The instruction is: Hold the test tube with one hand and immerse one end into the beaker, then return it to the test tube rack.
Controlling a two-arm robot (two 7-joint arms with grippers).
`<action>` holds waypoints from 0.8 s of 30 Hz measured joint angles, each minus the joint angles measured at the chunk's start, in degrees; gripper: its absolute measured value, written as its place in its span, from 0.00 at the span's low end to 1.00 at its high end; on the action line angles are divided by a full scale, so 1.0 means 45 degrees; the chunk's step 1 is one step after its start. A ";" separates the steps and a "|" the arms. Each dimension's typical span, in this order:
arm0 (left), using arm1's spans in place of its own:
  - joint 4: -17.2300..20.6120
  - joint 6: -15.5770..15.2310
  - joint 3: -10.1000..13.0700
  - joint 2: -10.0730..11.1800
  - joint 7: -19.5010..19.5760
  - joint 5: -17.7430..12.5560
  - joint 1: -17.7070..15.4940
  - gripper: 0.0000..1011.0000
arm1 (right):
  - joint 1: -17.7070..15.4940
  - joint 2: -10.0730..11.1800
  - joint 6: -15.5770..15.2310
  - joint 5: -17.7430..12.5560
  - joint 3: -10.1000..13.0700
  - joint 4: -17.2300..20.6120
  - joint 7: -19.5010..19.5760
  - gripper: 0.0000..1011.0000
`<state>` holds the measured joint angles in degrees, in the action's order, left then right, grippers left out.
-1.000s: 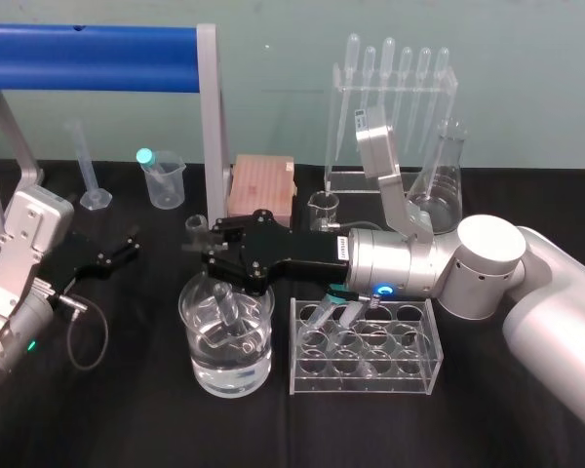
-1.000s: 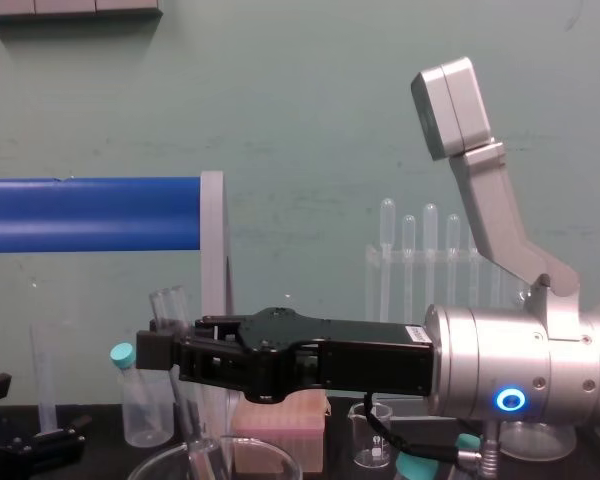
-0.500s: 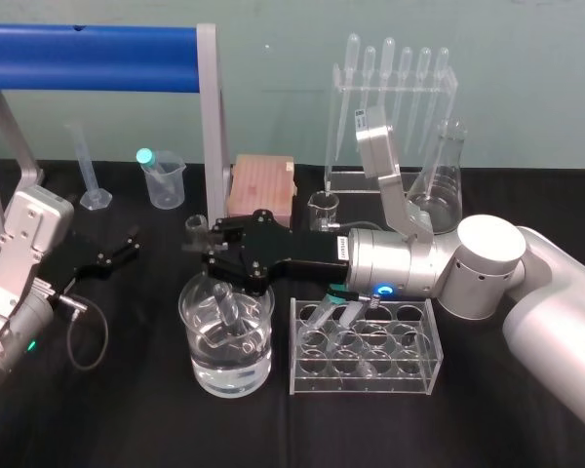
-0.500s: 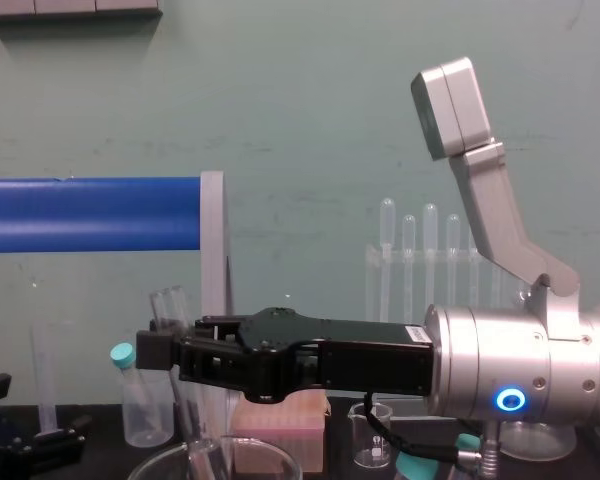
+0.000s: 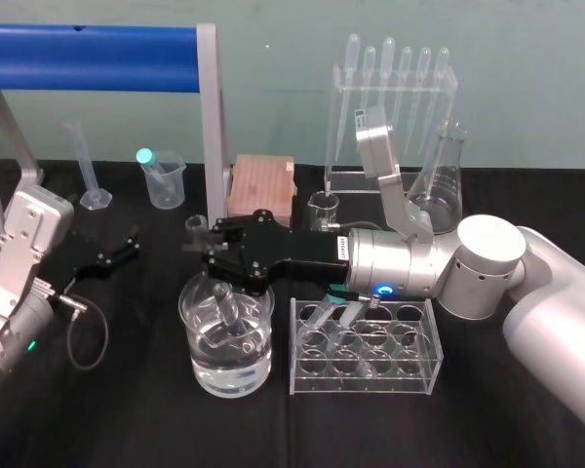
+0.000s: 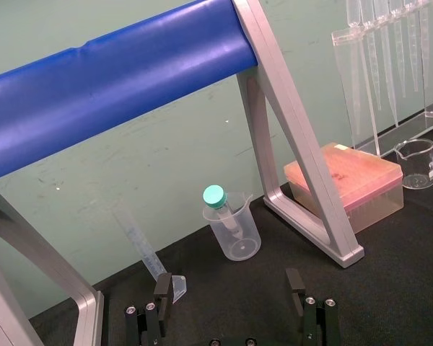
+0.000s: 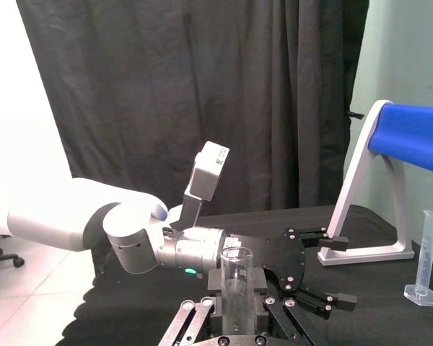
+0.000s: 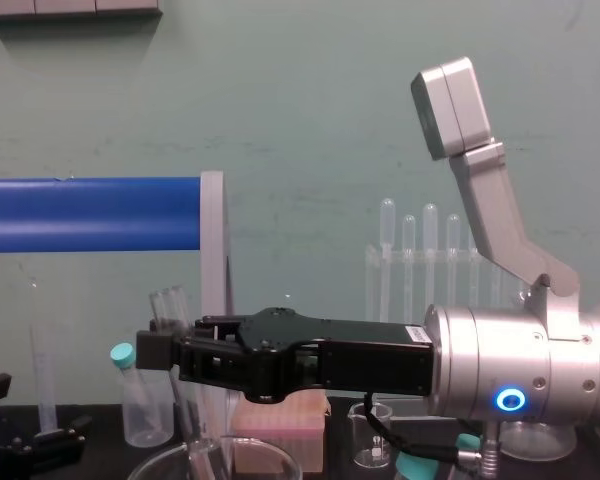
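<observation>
A wide clear glass beaker (image 5: 197,363) holding clear liquid stands nearest on the black table (image 5: 127,414), just left of a clear plastic test tube rack (image 5: 370,382). A long, slim clear glass test tube (image 5: 226,307) leans inside the beaker, its lower end reaching the liquid. The right arm's black two-finger gripper (image 5: 201,244) reaches across above the beaker, its fingers clamped on the tube's upper part. Farther left, the left arm's black gripper (image 6: 229,288) sits parked low, fingers spread wide. A pink box (image 5: 261,185) and a rack of plastic pipettes (image 5: 390,107) stand behind.
</observation>
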<state>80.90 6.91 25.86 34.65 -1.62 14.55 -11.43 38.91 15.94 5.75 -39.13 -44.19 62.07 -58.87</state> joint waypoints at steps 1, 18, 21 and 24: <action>0.0001 0.0001 0.0000 0.0000 0.0000 0.0000 0.0000 0.99 | 0.0000 0.0000 0.0001 0.0000 0.0000 0.0000 0.0000 0.22; 0.0000 0.0000 0.0000 0.0000 0.0000 0.0000 0.0000 0.99 | 0.0000 0.0000 0.0000 0.0000 0.0000 -0.0001 0.0000 0.22; 0.0000 0.0000 0.0000 0.0000 0.0000 0.0000 -0.0001 0.99 | 0.0000 0.0000 0.0000 0.0000 0.0000 -0.0001 0.0000 0.22; 0.0000 0.0000 0.0000 0.0000 0.0000 0.0000 0.0000 0.99 | 0.0001 0.0000 0.0000 0.0000 0.0000 -0.0001 0.0001 0.22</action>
<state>80.90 6.91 25.86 34.64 -1.62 14.55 -11.43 38.91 15.94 5.75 -39.13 -44.19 62.07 -58.87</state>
